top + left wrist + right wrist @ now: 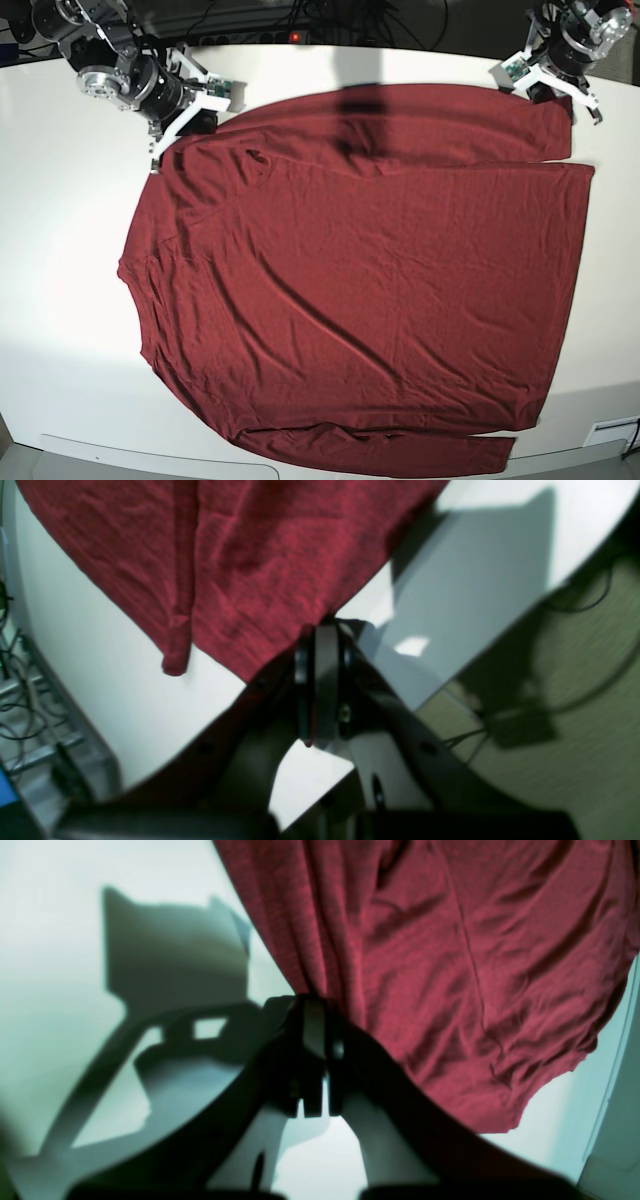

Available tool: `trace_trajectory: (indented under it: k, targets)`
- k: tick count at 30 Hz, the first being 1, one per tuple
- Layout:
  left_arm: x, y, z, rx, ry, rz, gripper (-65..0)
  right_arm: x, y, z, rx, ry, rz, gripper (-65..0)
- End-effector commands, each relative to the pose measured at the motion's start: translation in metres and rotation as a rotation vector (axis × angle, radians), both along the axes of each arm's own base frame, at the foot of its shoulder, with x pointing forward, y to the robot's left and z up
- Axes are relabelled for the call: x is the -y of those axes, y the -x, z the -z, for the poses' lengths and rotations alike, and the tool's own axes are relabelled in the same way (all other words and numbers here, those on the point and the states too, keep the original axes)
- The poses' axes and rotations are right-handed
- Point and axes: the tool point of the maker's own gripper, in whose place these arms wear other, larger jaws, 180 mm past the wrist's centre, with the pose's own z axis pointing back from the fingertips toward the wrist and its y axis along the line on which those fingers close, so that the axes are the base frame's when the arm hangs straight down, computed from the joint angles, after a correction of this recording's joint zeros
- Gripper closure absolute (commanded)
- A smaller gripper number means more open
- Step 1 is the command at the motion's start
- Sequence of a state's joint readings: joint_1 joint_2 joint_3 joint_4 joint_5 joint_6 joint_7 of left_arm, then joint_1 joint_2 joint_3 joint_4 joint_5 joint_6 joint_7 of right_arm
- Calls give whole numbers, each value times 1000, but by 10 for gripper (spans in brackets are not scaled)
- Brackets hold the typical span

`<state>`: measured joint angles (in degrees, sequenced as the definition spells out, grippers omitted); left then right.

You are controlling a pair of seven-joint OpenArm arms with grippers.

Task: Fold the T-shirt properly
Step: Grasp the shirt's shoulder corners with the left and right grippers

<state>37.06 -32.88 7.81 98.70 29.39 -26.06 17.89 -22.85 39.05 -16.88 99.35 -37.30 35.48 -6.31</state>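
A: Where is the T-shirt [360, 300] at this moment?

B: It lies spread flat on the white table [60, 300] and covers most of it. In the base view the neck side points to 9 o'clock and the hem to 3 o'clock. One long sleeve is folded along the edge at 12 o'clock, the other sleeve lies along the edge at 6 o'clock.

A: And the two claws?

B: The right gripper [160, 150] is at about 10 o'clock of the shirt, at the shoulder corner. In its wrist view the jaws are pressed together on a bunch of the red fabric [450, 965], and the cloth makes pleats that run up from the pinch.

A: The left one?

B: The left gripper [570, 105] is at about 1 o'clock, on the cuff end of the upper sleeve. In its wrist view the jaws are closed on the edge of the cloth [250, 555], and a small red tip shows between them. Both arms throw dark shadows on the table.
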Motion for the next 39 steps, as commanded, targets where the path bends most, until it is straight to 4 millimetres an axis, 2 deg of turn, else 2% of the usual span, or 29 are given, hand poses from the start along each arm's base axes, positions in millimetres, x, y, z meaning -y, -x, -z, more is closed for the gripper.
trace_trajectory:
  k: [1,3,6,10,11,14,17,23,30,34,39]
  targets:
    - [16,42,14,-156,79,9,0,5,-8,-7,32,-5,21,0]
    - [16,29,9,-83,106,-52,0,-3,-14,-13,56,-87,78,0]
    - [18,22,4,-45,130,-95,0,-12,-16,-20,43,-170,117,0]
    - [30,14,-9,-16,166,-95,0,-9,-32,-41,86,-238,173,0]
    - [31,6,-15,16,171,-101,0,-6,-38,-47,101,-256,194,0]
    - [25,-33,-46,187,195,-170,0,3,-52,-63,121,-313,248,0]
    - [16,-67,-76,295,250,-241,0,8,-60,-70,130,-317,249,0]
    - [-7,-106,-103,423,286,-348,0,2,-77,-79,164,-359,267,0]
    - [-11,-122,-114,483,294,-355,0,-11,-91,-83,184,-428,305,0]
    - [-12,-134,-119,519,310,-348,0,-6,-101,-77,184,-433,337,0]
    - [-24,-151,-113,552,315,-358,0,0,-110,-73,179,-446,370,0]
